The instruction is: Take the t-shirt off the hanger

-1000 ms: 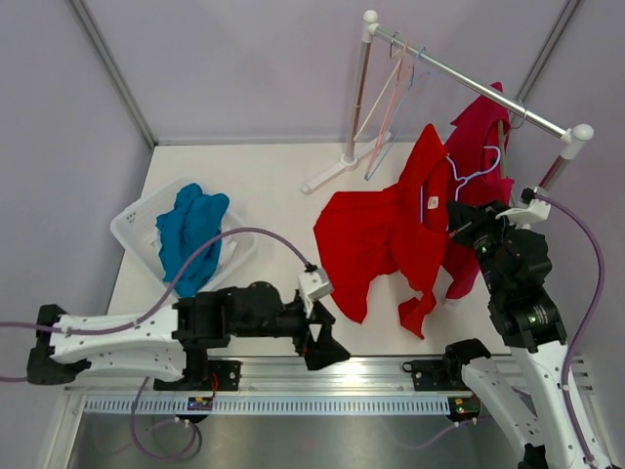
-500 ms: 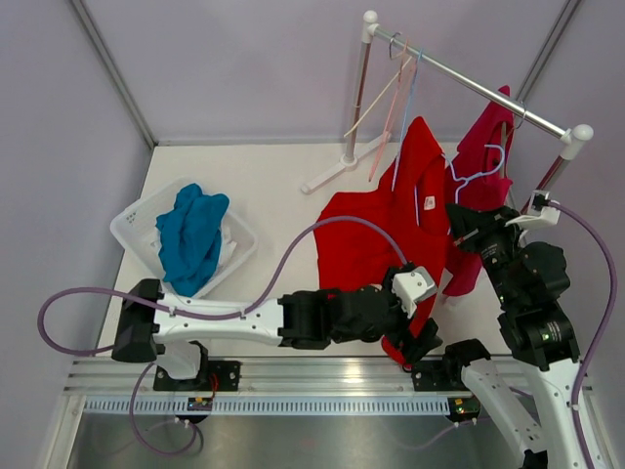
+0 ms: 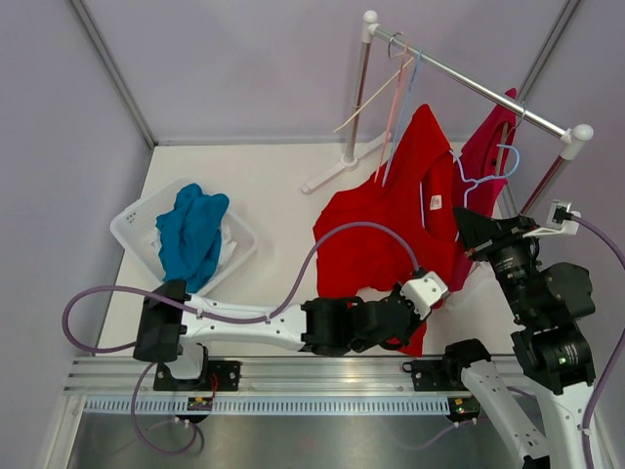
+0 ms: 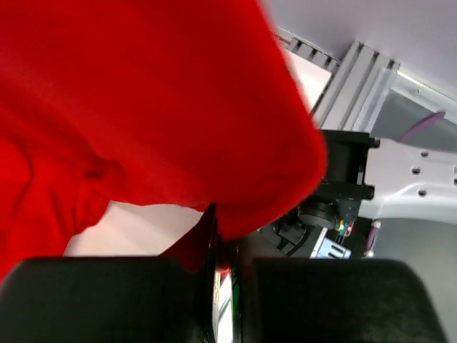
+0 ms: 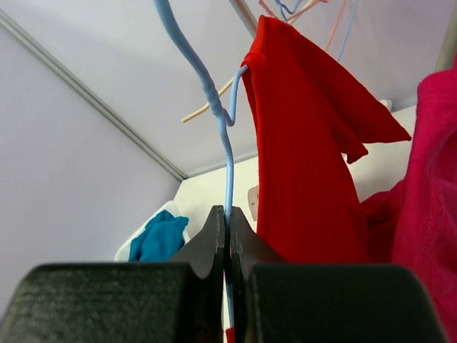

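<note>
Red t-shirt (image 3: 391,220); light-blue hanger (image 5: 228,179); magenta garment (image 3: 488,147); teal cloth (image 3: 190,234); white basket (image 3: 137,205)

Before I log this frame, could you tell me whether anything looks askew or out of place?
Yes: the red fabric t-shirt hangs lopsided on the thin light-blue hanger, covering one side only, its hem pinched by the left gripper.

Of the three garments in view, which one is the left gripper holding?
The bright red t-shirt, pinched at its lower hem by the left gripper. The crimson shirt hangs on the rail; the blue garment lies in the basket.
</note>
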Controlling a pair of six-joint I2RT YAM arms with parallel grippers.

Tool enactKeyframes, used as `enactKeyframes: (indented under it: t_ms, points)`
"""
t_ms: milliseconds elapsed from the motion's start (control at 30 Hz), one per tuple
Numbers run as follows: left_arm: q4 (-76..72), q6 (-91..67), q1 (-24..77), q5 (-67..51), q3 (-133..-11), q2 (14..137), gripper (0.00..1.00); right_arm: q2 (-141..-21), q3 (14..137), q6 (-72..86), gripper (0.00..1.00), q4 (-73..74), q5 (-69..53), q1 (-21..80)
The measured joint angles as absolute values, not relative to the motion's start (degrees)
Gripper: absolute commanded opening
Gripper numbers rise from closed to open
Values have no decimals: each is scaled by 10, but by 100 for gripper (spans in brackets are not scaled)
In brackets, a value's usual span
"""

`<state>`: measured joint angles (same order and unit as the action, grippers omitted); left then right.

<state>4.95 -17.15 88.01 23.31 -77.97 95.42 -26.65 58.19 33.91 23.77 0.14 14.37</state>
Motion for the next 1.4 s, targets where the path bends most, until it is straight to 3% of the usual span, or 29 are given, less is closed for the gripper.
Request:
enactKeyframes:
  t_ms: [333,533,700,933,967,1000,1067,1200,1400]
  points:
    - [40,-125,979,328,-689,881,0,-260,656,351,0,263,-41,144]
    - [59,-173,1041,392,-606,832,0,-280,724,365,0,263,-76,147]
    - [106,-230,1045,448,-537,791,0,-307,762,376,0,260,-122,149]
    - [162,-235,1003,502,-529,756,1,-327,784,393,0,258,-185,149]
    - [162,-223,993,513,-529,745,3,-324,784,400,0,250,-199,149]
    - [156,-209,982,526,-531,734,13,-320,781,408,0,241,-211,149]
    - [108,-154,961,550,-533,711,23,-302,761,427,0,211,-238,149]
    - [-76,1,911,597,-550,695,55,-260,719,472,0,174,-284,149]
    - [-366,244,818,618,-600,755,78,-248,723,531,0,134,-344,149]
